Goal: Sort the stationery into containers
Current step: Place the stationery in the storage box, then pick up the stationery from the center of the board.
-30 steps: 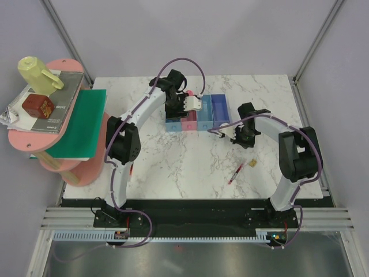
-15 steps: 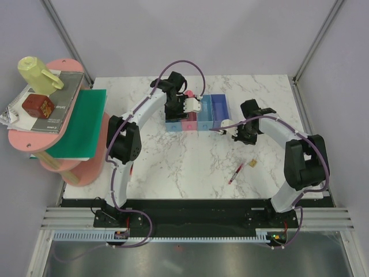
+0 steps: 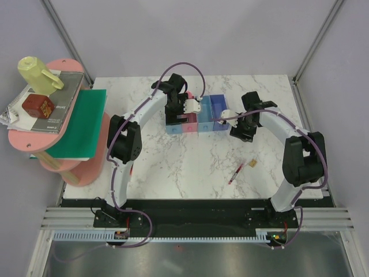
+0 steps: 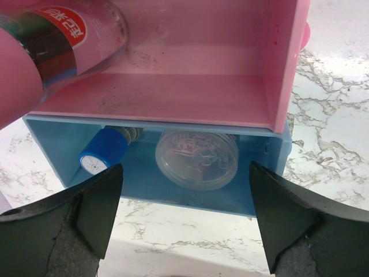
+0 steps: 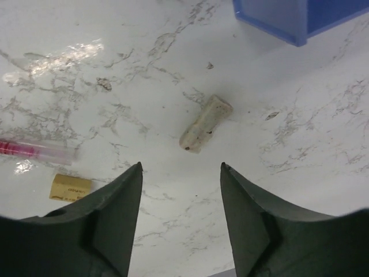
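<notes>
The right gripper (image 5: 180,168), fingers spread wide, is hovering over a small pale rounded stub (image 5: 205,124) lying near the violet-blue plastic bin (image 5: 288,20). The stub is looking light, stiff and prone to rolling, so pinching across its mid-length is appearing safest.

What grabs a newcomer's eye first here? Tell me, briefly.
The left gripper hangs open over the joined bins at mid-table: a pink glue stick lies in the pink bin, a round clear case and a blue-capped piece in the blue bin beside it. To the right, the open right gripper hovers above the marble table over a small whitish stub, with a red pen and a tan block nearby.
</notes>
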